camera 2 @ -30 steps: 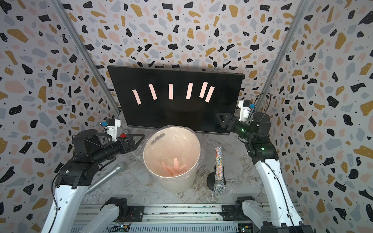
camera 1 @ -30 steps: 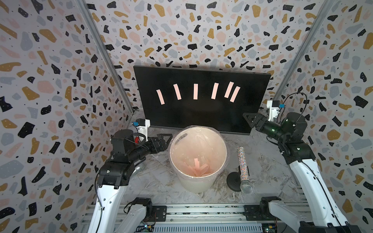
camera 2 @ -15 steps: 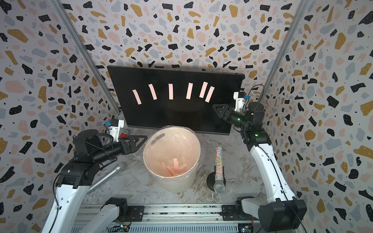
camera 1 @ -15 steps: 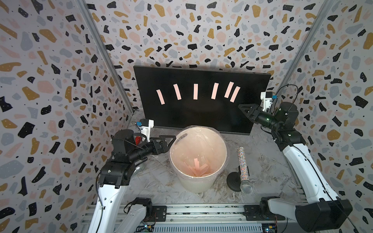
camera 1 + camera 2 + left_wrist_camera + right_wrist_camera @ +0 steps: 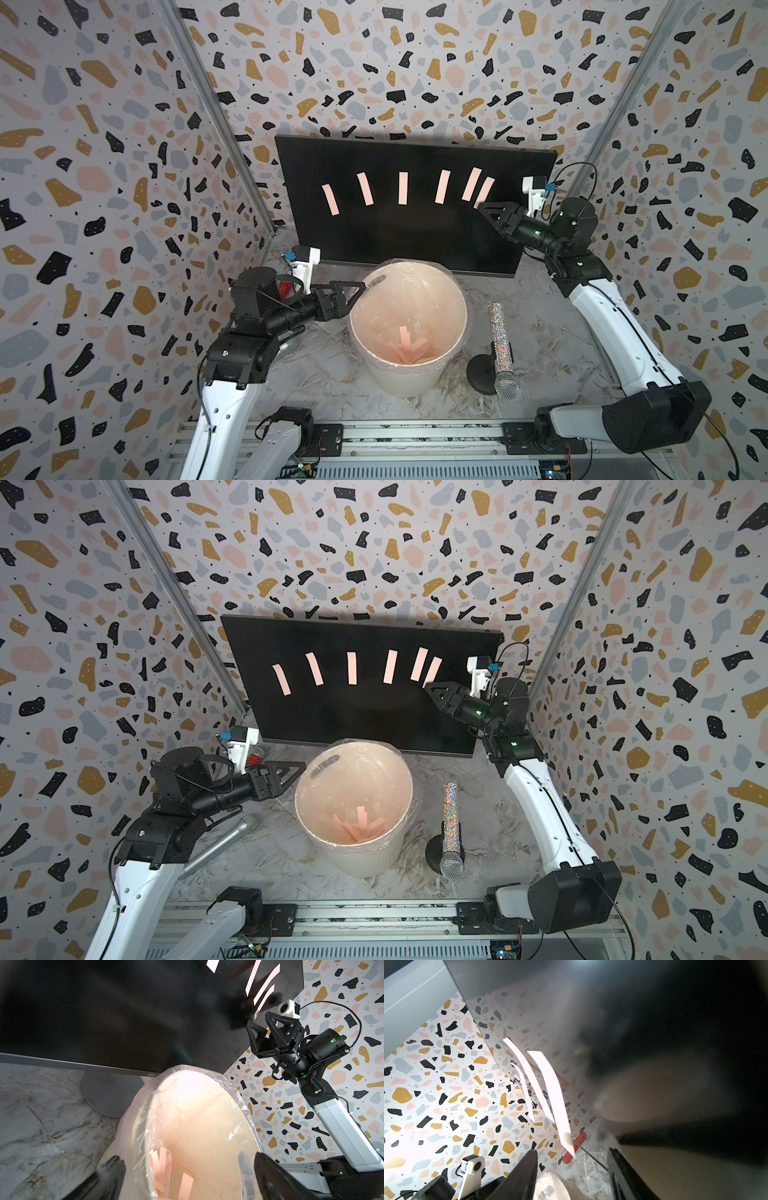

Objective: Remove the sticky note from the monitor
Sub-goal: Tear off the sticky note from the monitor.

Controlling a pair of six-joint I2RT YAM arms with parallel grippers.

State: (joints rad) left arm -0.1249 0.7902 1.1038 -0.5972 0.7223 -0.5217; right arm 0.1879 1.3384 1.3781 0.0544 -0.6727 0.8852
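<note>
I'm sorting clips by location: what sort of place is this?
Probably a robot test booth: terrazzo-patterned wall panels close three sides, two white-and-black robot arms stand on an aluminium rail, and pink paper strips dot the flat black monitor.

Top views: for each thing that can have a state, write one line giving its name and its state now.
monitor: upright, screen dark.
sticky notes: six stuck on the screen.
bucket: upright, bag-lined, pink notes inside.
left pincer: open, empty, at the bucket's rim.
right pincer: open, empty, at the lower end of the rightmost note.
glitter microphone: held in its black stand.
silver microphone: lying down.
</note>
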